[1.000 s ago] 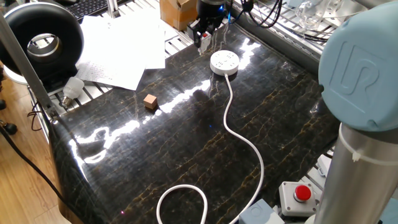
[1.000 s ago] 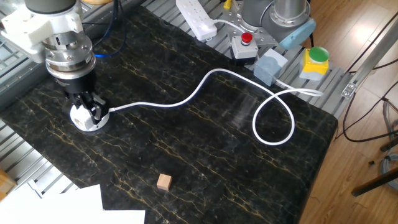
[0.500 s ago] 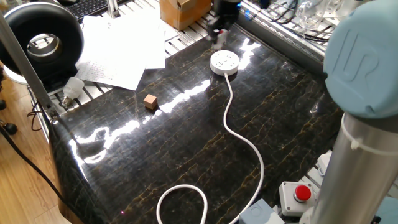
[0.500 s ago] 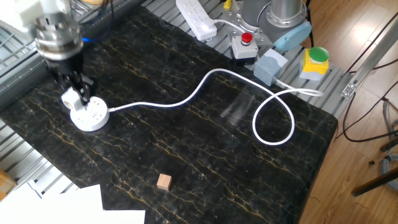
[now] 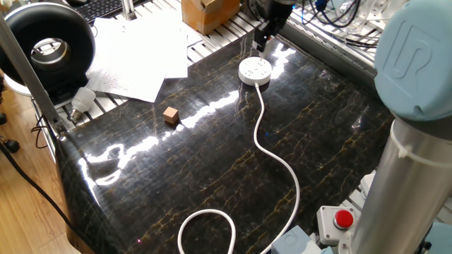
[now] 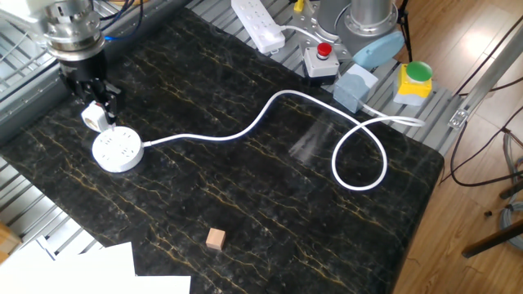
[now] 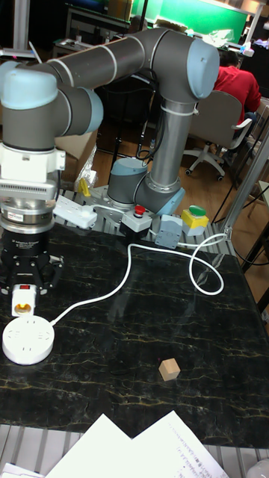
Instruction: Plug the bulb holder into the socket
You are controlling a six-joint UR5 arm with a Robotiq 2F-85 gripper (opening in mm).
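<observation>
The socket [image 6: 117, 150] is a round white puck near the table's far corner, and its long white cord [image 6: 270, 110] snakes across the dark top. It also shows in the other views [image 5: 255, 71] [image 7: 28, 340]. My gripper [image 6: 93, 108] is shut on the bulb holder [image 6: 92, 117], a small white boxy piece with a red patch [image 7: 24, 287]. In the tall fixed view the bulb holder [image 7: 22, 299] hangs just above the socket's back edge, apart from it. In one fixed view my gripper [image 5: 262, 41] is right behind the socket and the bulb holder is too small to make out.
A brown wooden cube [image 6: 215, 238] lies on the marble top. Loose papers [image 5: 134, 53], a light bulb [image 5: 82, 100] and a cardboard box [image 5: 201, 14] sit off one side. A power strip [image 6: 257, 23], a red button box [image 6: 323, 57] and the arm's base stand at the other.
My gripper has carried the bulb holder sideways: from over the socket in the other fixed view to just behind it, off the puck.
</observation>
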